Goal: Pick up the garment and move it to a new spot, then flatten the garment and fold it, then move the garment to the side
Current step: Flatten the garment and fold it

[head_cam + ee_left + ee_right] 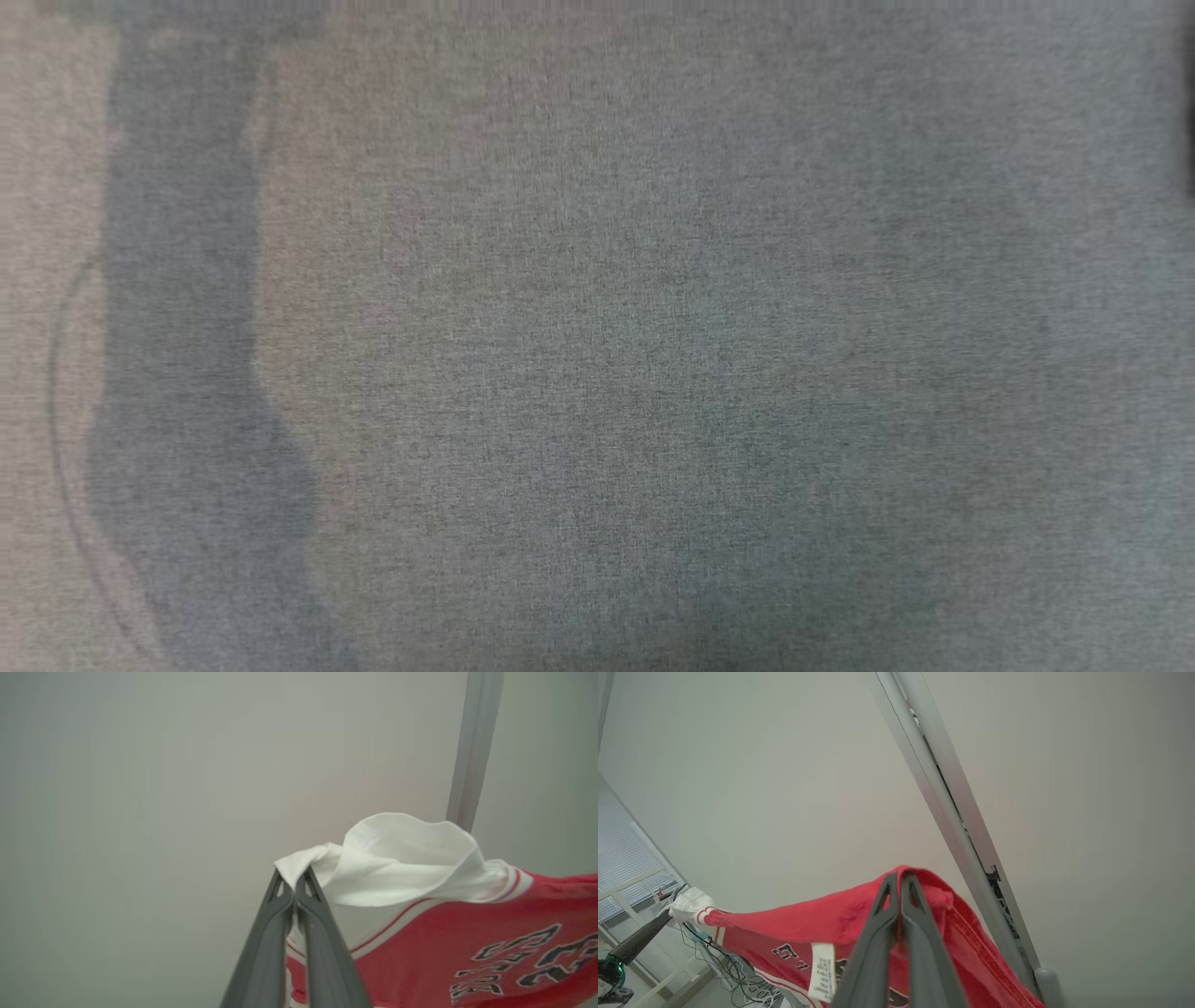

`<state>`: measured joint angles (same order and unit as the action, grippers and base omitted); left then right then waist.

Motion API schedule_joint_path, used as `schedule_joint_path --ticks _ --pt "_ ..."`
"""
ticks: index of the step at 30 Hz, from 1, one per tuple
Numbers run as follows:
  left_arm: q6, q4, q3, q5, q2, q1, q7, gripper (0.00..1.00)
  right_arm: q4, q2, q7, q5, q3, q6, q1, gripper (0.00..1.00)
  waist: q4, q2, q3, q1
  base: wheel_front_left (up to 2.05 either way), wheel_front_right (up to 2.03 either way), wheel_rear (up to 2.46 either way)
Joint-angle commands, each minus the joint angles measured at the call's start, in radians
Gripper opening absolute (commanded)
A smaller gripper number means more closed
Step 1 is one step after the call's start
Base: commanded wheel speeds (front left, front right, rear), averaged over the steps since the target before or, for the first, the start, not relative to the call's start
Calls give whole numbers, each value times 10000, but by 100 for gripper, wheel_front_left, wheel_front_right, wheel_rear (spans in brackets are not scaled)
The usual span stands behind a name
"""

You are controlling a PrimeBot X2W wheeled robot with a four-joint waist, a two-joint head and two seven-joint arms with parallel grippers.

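Where the garment (444, 938) hangs stretched aloft before a pale wall, we note soft red knit, white trim and dark lettering cut off at the edge. The left gripper (293, 879) is pinched tight on its white corner, the right gripper (900, 882) on a red hem. The head view gives a blurred grey weave (597, 336) that we cannot identify.

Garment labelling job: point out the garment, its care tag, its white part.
garment (794, 924): right wrist view, red body.
care tag (822, 970): right wrist view, tag's middle.
white part (402, 863): left wrist view, crumpled middle.

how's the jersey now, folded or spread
Spread: the jersey stretches between left gripper, shut on white cloth, and right gripper, shut on red.
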<state>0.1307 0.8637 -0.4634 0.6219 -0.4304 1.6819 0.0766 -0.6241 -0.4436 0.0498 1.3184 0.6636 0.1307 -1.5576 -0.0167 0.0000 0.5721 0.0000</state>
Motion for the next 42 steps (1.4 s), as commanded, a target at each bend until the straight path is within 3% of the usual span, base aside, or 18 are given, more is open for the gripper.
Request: schedule_joint_path --ticks 1,12,22,33,42 --pt "-7 -15 -338 314 -153 -553 277 0 -13 -109 -208 -11 356 2 496 0 -18 0 -484 0 0 0 0" --pt "-6 -860 -1460 2964 -1139 -4633 2613 0 509 -675 -1679 832 2527 2 3651 0 -21 0 -2947 0 0 0 0" --pt "-140 -4100 -2346 5080 -2732 -8895 5451 0 1969 -1908 -3756 1439 4204 2 5812 0 70 0 -4460 0 0 0 0" --pt "-1790 -9498 -2962 6897 -5203 -12753 7731 0 3805 -3523 -4873 1736 5299 2 7782 0 3 0 -4851 0 0 0 0" --pt "-2711 -11699 -2850 7867 -6489 -14004 8178 0 5249 -4795 -5729 1873 5499 2 8464 0 -77 0 -4788 0 0 0 0"
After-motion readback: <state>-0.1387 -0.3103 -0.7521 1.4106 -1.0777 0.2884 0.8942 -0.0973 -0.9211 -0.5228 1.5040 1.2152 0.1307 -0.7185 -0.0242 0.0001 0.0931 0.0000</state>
